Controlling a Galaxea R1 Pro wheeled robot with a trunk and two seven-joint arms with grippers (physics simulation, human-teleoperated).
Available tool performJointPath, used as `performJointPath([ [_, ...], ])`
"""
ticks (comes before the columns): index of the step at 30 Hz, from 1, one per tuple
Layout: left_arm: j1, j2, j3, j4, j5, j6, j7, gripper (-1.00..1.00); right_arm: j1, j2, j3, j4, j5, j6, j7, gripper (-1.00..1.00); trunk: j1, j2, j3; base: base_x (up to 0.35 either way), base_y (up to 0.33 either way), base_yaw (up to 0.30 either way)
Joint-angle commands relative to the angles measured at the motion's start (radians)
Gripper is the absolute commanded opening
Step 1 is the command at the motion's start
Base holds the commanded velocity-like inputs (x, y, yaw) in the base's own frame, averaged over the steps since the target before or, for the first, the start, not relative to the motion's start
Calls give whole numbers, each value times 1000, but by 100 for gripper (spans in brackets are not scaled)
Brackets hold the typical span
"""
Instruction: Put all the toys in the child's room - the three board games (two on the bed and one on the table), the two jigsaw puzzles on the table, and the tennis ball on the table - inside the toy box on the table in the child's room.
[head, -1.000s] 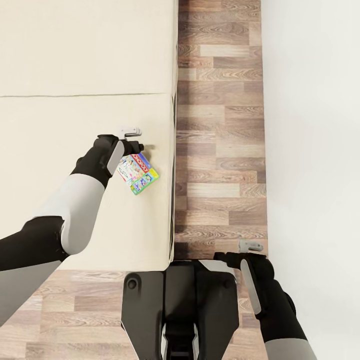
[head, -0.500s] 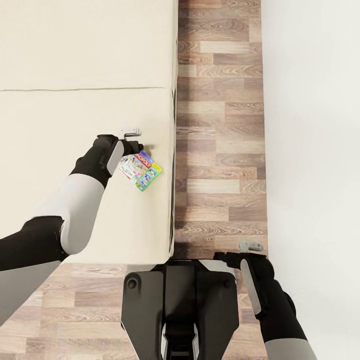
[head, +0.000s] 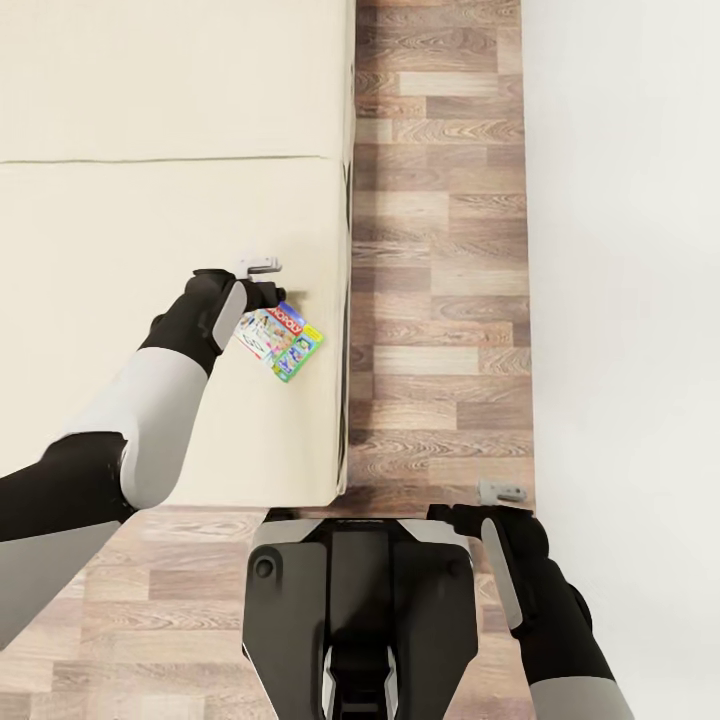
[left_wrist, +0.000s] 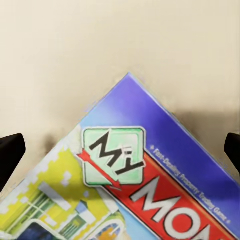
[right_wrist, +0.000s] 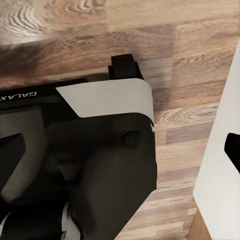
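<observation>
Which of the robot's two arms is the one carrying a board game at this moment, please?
The left arm: the left gripper holds the colourful board game over the beige bed. The right gripper hangs over the wood floor, carrying nothing.

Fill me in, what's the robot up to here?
The left gripper holds a board game by one end, lifted over the bed near its right edge. In the left wrist view the box lies between the fingers. The right gripper hangs idle over the floor beside the robot's base.

Matt beige bed (head: 150, 200), wood-plank floor (head: 440, 250)
</observation>
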Motion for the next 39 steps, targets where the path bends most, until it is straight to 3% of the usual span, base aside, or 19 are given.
performJointPath([
  [1, 0, -1, 5, -1, 0, 5, 2, 100, 0, 1, -1, -1, -5, 4, -4, 100, 0, -2, -1, -102, -11, 0],
  [17, 0, -1, 5, -1, 0, 5, 2, 100, 0, -1, -2, -1, -5, 4, -4, 100, 0, -2, -1, -85, -1, 0],
  [39, 0, 1, 5, -1, 0, 5, 2, 100, 0, -1, -3, -1, -5, 4, -4, 100, 0, -2, -1, -253, 0, 0],
])
